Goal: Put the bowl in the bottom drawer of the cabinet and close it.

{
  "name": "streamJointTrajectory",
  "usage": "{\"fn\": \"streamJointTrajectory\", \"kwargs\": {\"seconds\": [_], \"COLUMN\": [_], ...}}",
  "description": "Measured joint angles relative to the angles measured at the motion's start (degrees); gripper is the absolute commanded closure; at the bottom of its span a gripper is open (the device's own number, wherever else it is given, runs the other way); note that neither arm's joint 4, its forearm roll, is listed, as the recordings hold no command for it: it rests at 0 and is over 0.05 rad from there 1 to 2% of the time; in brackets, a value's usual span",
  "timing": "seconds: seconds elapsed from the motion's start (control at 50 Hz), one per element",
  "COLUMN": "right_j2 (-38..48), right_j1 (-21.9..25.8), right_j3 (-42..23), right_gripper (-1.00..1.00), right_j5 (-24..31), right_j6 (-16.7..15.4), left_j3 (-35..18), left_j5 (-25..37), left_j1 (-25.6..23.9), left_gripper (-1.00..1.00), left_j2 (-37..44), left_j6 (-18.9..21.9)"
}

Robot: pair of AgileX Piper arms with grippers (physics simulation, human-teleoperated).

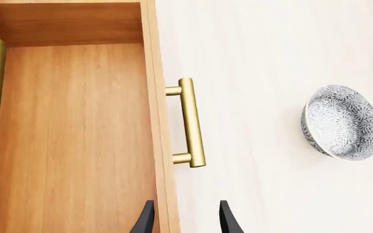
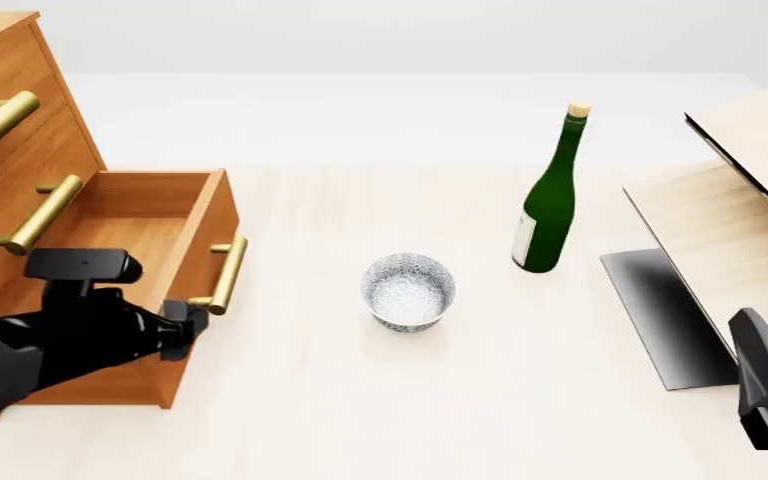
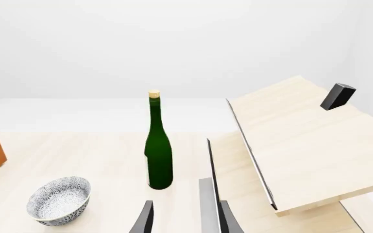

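Standing pulled out from the cabinet (image 2: 11, 130) at the table's left edge, the bottom drawer (image 2: 157, 235) shows a bare wooden floor. The left gripper (image 1: 183, 218) hangs above the drawer's front panel, fingers spread and holding nothing, one either side of it, near the brass handle (image 1: 188, 122). The bowl (image 2: 408, 290) sits upright mid-table, apart from the drawer, with the green bottle (image 2: 548, 195) beyond it. The right gripper (image 3: 183, 218) hovers near the table's right edge, fingers apart, empty.
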Motion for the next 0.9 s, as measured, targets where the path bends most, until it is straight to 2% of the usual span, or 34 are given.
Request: {"fn": "streamJointTrajectory", "kwargs": {"seconds": [0.9], "right_j2": [0.1], "right_j1": [0.1], "right_j3": [0.0], "right_gripper": [-1.0], "right_j5": [0.0], "right_j6": [0.0], "left_j3": [-0.6], "left_j5": [-1.5], "left_j1": [-6.4], "left_gripper": [-1.0], "left_j2": [1.6], "left_j6": [-1.4]}}
